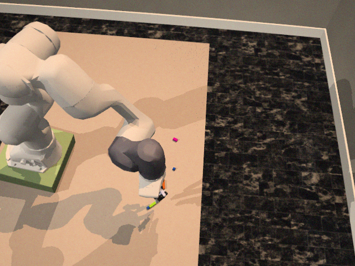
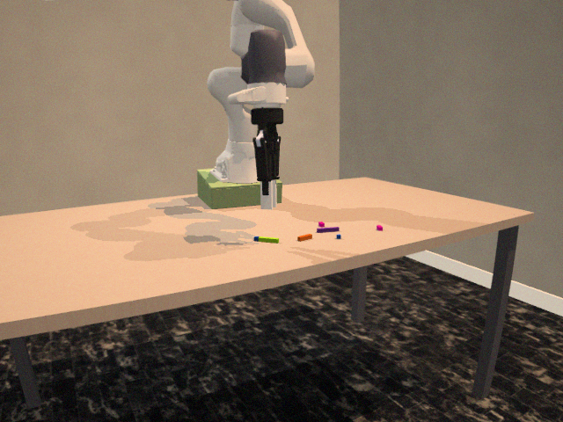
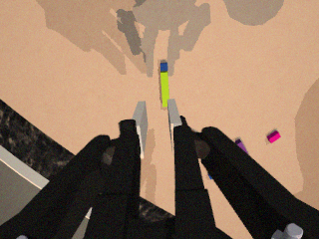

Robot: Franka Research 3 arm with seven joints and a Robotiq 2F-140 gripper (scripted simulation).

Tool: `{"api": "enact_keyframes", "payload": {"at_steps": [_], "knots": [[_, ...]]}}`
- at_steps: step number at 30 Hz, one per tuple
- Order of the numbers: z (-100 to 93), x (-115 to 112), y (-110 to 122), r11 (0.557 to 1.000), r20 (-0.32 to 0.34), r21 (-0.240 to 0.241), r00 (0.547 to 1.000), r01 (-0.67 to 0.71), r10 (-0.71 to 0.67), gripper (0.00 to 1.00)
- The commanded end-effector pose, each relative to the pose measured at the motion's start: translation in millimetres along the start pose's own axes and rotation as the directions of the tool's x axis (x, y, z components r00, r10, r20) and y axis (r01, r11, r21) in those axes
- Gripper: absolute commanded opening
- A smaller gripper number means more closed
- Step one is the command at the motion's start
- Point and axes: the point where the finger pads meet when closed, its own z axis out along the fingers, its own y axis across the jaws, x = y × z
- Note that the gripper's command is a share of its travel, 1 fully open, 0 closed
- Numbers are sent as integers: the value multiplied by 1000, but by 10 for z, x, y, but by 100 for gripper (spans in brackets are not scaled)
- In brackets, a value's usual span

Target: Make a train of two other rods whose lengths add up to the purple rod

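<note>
Blue rod [image 1: 148, 208] [image 2: 256, 238] [image 3: 163, 67] + lime rod [image 1: 152, 204] [image 2: 268, 239] [image 3: 164, 90], 1+5=6, look butted in 1 line on counter [image 1: 177, 71] [image 2: 136, 281] [image 3: 249, 90]. Jaws slightly apart, holding 0 rods. Likely last step: back off without nudging.

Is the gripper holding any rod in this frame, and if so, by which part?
Nothing is held: the gripper is raised above the table, fingers apart, and the lime rod lies on the table beyond them.
</note>
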Motion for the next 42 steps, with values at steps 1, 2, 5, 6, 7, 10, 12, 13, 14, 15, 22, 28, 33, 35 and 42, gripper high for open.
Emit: {"api": "enact_keyframes", "payload": {"at_steps": [1,2,5,6,7,10,12,13,14,15,22,28,33,35,42], "knots": [[-42,56,71,1000,-14,-23,1000,-5,5,15],[-48,56,71,1000,-14,-23,1000,-5,5,15],[-51,56,71,1000,-14,-23,1000,-5,5,100],[-51,56,71,1000,-14,-23,1000,-5,5,100],[-51,56,71,1000,-14,-23,1000,-5,5,100],[-51,56,71,1000,-14,-23,1000,-5,5,100],[-51,56,71,1000,-14,-23,1000,-5,5,100],[-51,56,71,1000,-14,-23,1000,-5,5,100],[-51,56,71,1000,-14,-23,1000,-5,5,100],[-51,56,71,1000,-14,-23,1000,-5,5,100],[-51,56,71,1000,-14,-23,1000,-5,5,100],[-53,56,71,1000,-14,-23,1000,-5,5,100],[-110,55,70,1000,-14,-23,1000,-5,5,100],[-162,55,68,1000,-14,-23,1000,-5,5,100],[-451,51,62,1000,-14,-23,1000,-5,5,100]]}}
